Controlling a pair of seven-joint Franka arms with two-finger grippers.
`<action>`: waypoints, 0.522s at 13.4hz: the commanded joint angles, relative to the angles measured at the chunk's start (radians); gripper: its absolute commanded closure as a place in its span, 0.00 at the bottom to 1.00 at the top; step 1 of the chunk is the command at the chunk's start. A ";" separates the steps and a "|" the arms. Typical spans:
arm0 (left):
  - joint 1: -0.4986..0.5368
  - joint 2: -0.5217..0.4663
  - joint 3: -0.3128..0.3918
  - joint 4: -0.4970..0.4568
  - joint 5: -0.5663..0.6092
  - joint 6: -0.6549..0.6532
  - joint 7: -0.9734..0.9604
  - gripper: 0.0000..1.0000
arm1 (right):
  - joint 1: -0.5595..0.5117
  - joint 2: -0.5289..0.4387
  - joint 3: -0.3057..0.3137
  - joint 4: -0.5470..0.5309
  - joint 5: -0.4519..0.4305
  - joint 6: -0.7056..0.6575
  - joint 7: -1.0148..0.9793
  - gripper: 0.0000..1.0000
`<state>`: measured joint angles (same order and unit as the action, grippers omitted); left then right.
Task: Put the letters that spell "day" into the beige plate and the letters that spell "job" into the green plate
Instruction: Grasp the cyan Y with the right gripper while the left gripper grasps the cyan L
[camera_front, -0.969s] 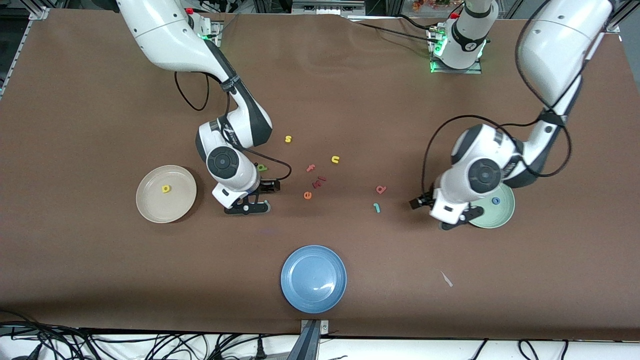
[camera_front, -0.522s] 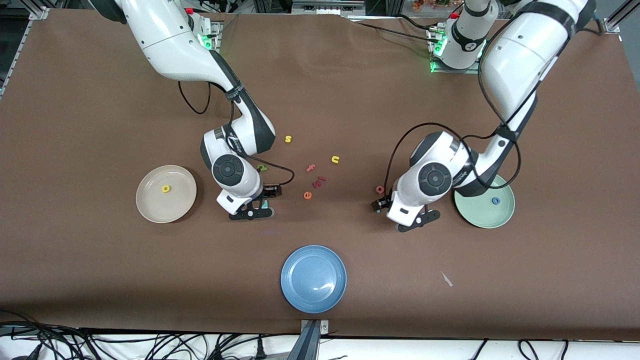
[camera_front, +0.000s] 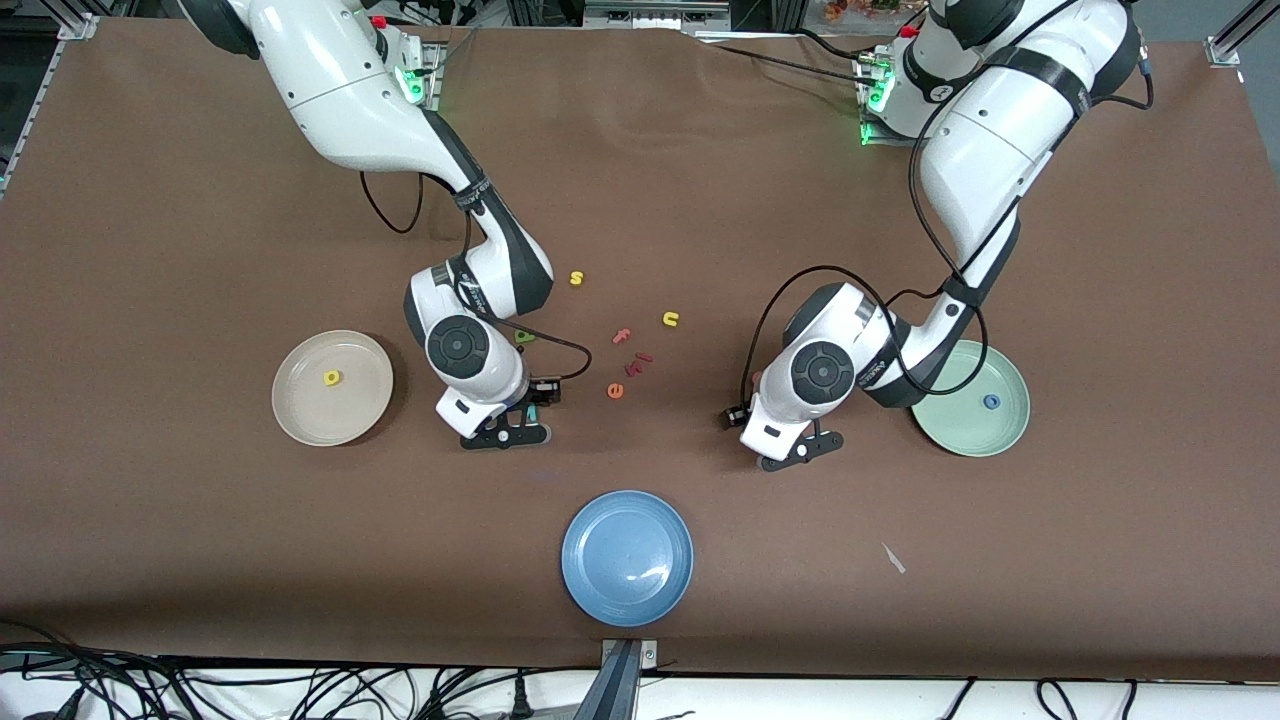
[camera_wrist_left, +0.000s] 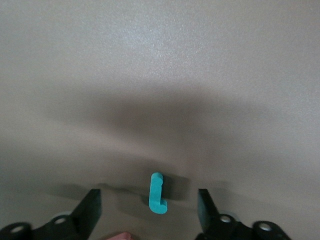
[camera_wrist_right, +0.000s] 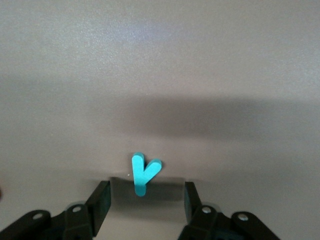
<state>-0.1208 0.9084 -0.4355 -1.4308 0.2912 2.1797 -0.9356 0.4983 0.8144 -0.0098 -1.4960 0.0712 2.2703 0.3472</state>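
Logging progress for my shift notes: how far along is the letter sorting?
Done: one yellow letter lies in the beige plate, and the blue "o" in the green plate. In hand: the left gripper straddles the teal "j" on the table, the right gripper straddles the teal "y"; neither is lifted. Left: these two and the other letters on the table, including the green letter and the salmon "b", hidden now.

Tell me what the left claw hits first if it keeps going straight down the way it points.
Most likely the teal "j", which lies on the table between the left claw's open fingers. Nothing else shows in that line, though the remaining height is unclear.
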 joint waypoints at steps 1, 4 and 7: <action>-0.014 0.010 0.015 0.036 -0.010 -0.008 0.038 0.32 | -0.003 0.023 0.004 0.037 -0.010 -0.002 -0.005 0.42; -0.022 0.021 0.015 0.036 -0.009 -0.008 0.041 0.35 | -0.003 0.031 0.004 0.051 -0.010 -0.002 -0.005 0.51; -0.022 0.026 0.015 0.036 -0.009 -0.005 0.037 0.44 | -0.001 0.037 0.004 0.059 -0.010 -0.002 -0.002 0.57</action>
<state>-0.1261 0.9180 -0.4324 -1.4254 0.2912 2.1797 -0.9165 0.4983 0.8215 -0.0098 -1.4794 0.0712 2.2708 0.3472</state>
